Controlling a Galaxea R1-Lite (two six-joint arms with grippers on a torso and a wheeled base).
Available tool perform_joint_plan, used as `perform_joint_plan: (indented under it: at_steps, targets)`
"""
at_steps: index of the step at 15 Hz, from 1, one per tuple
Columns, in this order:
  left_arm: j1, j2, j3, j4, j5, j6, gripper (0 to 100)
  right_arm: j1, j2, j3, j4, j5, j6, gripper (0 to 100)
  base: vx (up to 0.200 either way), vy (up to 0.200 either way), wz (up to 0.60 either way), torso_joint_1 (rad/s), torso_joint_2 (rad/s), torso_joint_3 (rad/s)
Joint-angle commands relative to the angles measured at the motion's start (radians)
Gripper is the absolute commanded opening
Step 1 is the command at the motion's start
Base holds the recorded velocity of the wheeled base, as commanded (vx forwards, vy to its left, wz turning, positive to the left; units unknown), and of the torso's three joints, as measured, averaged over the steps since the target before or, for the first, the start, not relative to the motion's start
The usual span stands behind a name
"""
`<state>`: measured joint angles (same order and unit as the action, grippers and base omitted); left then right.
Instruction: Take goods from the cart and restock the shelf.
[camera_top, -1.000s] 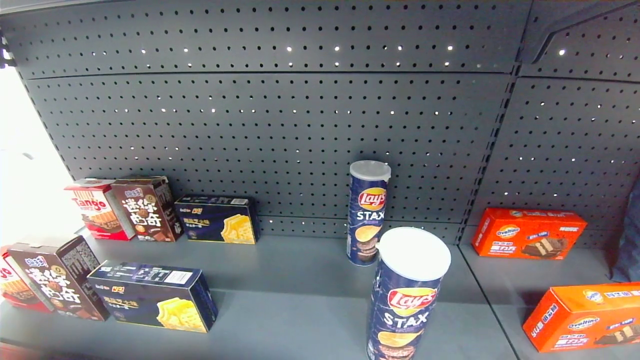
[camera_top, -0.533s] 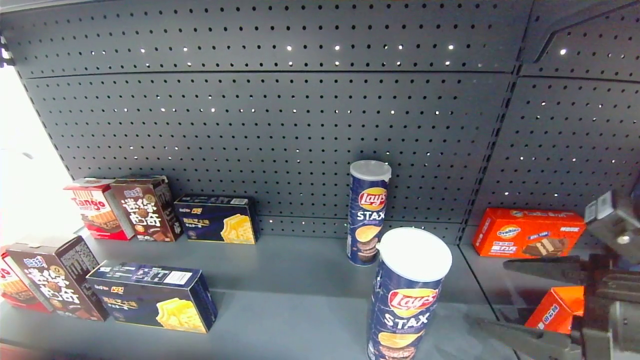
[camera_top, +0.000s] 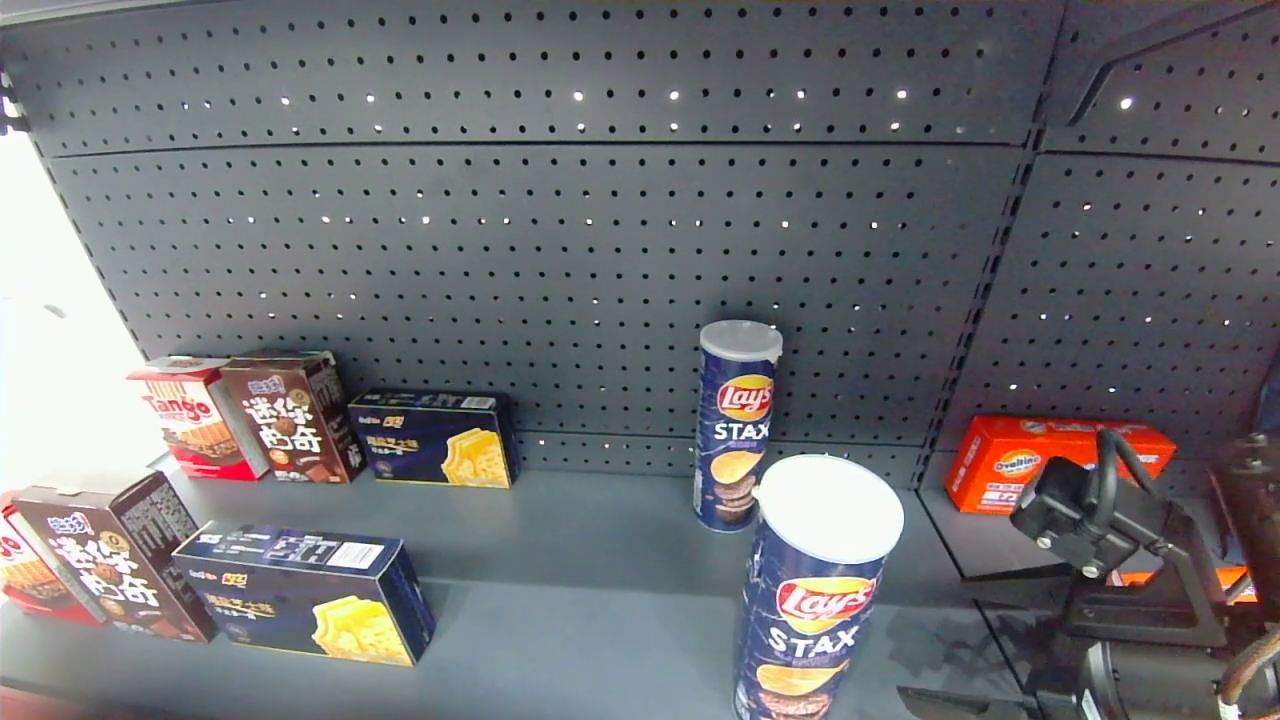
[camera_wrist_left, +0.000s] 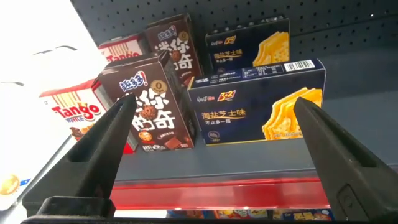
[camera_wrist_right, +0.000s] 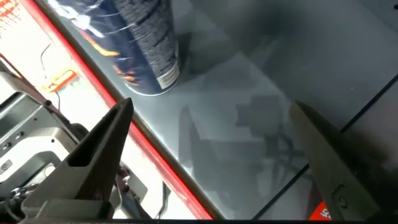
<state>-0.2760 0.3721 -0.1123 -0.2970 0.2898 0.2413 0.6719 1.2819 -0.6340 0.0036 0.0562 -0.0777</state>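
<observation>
Two tall navy chip cans with white lids stand on the grey shelf (camera_top: 600, 540): one near the front edge (camera_top: 815, 590), one by the back panel (camera_top: 738, 425). My right arm (camera_top: 1130, 580) hangs low at the right of the front can. My right gripper (camera_wrist_right: 210, 106) is open and empty above bare shelf, with that can's base (camera_wrist_right: 146, 43) beside it. My left gripper (camera_wrist_left: 212, 99) is open and empty in front of a brown box (camera_wrist_left: 152, 106) and a navy cracker box (camera_wrist_left: 261, 106) at the shelf's left end.
More snack boxes stand at the left: a red one (camera_top: 190, 415), a brown one (camera_top: 295, 415), navy ones (camera_top: 435, 440) (camera_top: 310, 590). An orange box (camera_top: 1010, 465) lies at the back right. A red strip (camera_wrist_right: 93, 71) lines the shelf's front edge.
The right arm came into view from the lower right, gripper open over the front orange box, then swung lower; it now covers most of that box. Cans and boxes have not moved.
</observation>
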Motion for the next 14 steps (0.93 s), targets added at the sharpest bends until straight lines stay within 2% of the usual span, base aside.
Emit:
perform_joint_plan:
  at_steps: [1, 3, 14]
  targets:
    - [0.0, 0.005, 0.0, -0.001, 0.002, 0.0, 100, -0.005, 0.037, -0.006, -0.004, -0.001, -0.001, 100, 0.0, 0.0, 0.0, 0.0, 0.0, 0.0]
    - [0.0, 0.005, 0.002, -0.001, 0.0, -0.014, 100, -0.022, 0.057, -0.01, -0.005, -0.002, 0.001, 100, 0.0, 0.0, 0.0, 0.0, 0.0, 0.0]
    - [0.0, 0.002, 0.011, -0.001, 0.0, -0.022, 100, -0.025, 0.139, -0.07, -0.005, -0.009, 0.001, 100, 0.0, 0.0, 0.0, 0.0, 0.0, 0.0]
